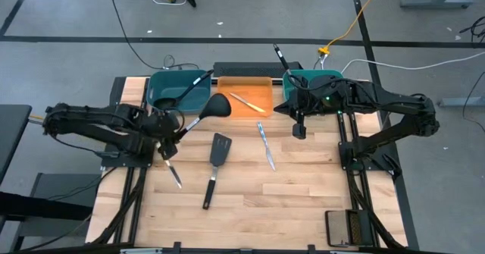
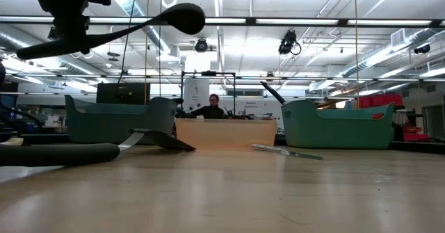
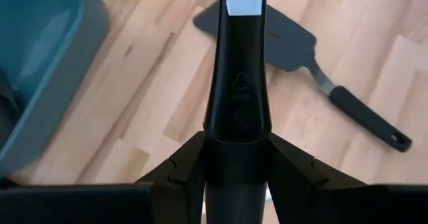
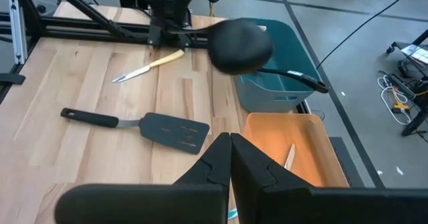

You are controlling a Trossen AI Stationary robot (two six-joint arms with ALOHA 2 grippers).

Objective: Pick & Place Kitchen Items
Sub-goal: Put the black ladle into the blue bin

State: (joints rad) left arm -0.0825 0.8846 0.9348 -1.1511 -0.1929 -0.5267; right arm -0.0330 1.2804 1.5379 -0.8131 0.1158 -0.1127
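Note:
A black round-bowled ladle (image 1: 212, 108) hangs above the table by the left teal bin (image 1: 163, 83), with my left gripper (image 1: 170, 133) shut on it. A black slotted spatula (image 1: 218, 152) lies flat mid-table. A yellow-handled knife (image 1: 173, 170) lies near the left arm and a slim knife (image 1: 266, 145) lies to the right. Another ladle (image 1: 183, 95) lies in the left teal bin. A yellow-handled knife (image 1: 247, 102) lies in the orange bin (image 1: 261, 87). My right gripper (image 1: 299, 130) hangs shut and empty in front of the right teal bin (image 1: 333, 78). My left gripper pinches the ladle's handle (image 3: 237, 110) between its two fingers (image 3: 180, 174), toward the handle's free end (image 2: 28, 51). It comes slanting down from above, and the handle runs out forward between the fingers. The ladle is lifted clear, its bowl (image 2: 182, 16) higher than the handle end.
A black utensil (image 1: 281, 56) sticks up out of the right teal bin. The three bins stand in a row along the far edge. Bare wood lies near the front edge. A person (image 2: 212, 108) sits beyond the table.

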